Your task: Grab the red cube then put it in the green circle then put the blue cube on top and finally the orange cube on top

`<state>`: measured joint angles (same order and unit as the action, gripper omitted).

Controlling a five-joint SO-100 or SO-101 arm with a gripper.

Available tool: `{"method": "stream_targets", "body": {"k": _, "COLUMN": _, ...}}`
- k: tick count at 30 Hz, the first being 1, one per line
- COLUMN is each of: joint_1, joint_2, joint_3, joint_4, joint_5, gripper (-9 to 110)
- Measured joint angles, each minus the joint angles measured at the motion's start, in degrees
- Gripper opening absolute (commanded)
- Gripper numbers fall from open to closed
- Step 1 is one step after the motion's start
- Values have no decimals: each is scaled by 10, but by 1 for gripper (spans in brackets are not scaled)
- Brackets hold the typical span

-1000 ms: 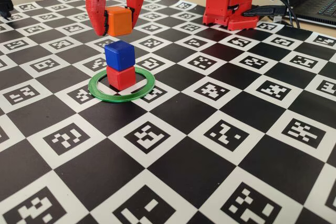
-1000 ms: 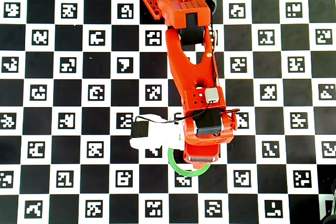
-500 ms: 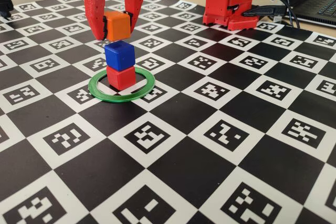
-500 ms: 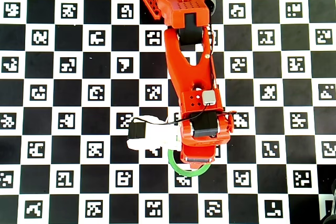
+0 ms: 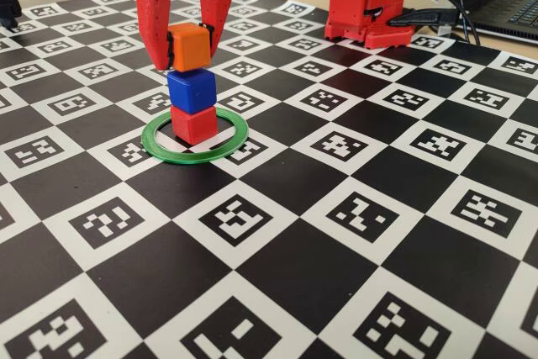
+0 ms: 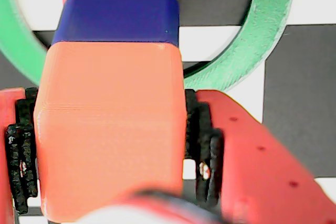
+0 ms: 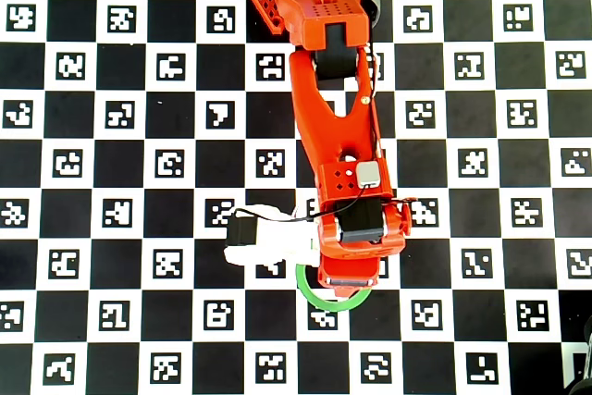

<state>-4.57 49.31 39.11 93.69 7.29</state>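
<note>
We see the red cube [image 5: 193, 124] inside the green circle [image 5: 195, 142], with the blue cube [image 5: 191, 89] stacked on it. The claw [image 5: 187, 50] grips the orange cube [image 5: 188, 46] at the blue cube's top; only release remains.

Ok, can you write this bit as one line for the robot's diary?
stage: final stacking | gripper: shut on orange cube | orange cube: at blue cube top | blue cube: on red cube | red cube: inside green circle
</note>
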Motion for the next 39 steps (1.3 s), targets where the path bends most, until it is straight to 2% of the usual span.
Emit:
{"method": "stream_targets", "body": {"k": 8, "joint_1": -3, "joint_2": 0, "joint_3": 4, "joint_4": 0, "joint_5": 4, "gripper": 11}}
{"method": "stream_targets", "body": {"k": 16, "joint_1": -3, "joint_2": -1, "joint_3": 4, "joint_4": 0, "joint_5": 8, "gripper": 41}}
{"method": "stream_targets", "body": {"k": 29, "joint_1": -3, "joint_2": -1, "joint_3": 4, "joint_4": 0, "joint_5": 13, "gripper": 53}}
{"method": "stream_targets", "body": {"k": 39, "joint_1": -3, "joint_2": -1, "joint_3": 18, "joint_4": 15, "joint_5": 12, "gripper": 53}}
